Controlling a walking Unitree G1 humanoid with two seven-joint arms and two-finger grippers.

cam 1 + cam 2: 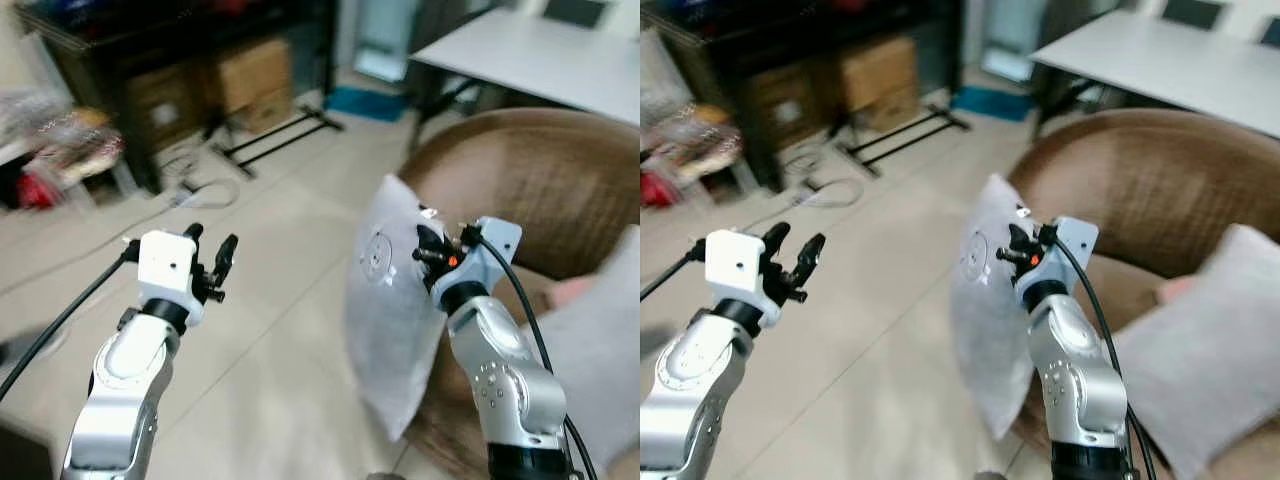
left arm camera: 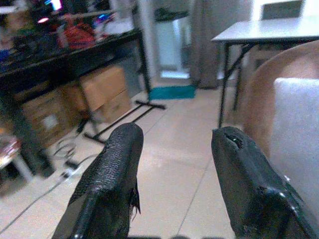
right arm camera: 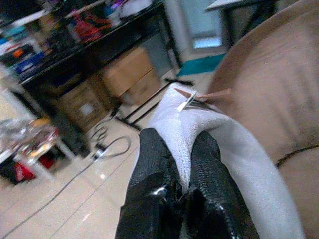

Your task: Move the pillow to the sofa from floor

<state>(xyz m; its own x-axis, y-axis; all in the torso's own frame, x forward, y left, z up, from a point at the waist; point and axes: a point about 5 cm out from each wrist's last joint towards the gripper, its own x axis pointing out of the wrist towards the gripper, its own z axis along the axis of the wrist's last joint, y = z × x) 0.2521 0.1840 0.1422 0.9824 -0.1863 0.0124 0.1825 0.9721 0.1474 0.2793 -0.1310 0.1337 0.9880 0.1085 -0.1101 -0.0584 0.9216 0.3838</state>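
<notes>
Right wrist view showed cardboard boxes (image 3: 124,74) stored under a dark shelf (image 3: 99,45), their contents hidden. The right gripper (image 3: 182,154) was pinched tight on the top edge of the white pillow (image 1: 390,310), which hung upright off the floor against the brown sofa (image 1: 540,180). The left gripper (image 1: 210,262) hovered spread and empty, well apart.

Cardboard boxes (image 1: 250,78) sit under a dark shelf (image 1: 150,40). A cable (image 1: 205,192) lies on the floor (image 1: 270,330). A white bench (image 1: 540,55) stands behind.
</notes>
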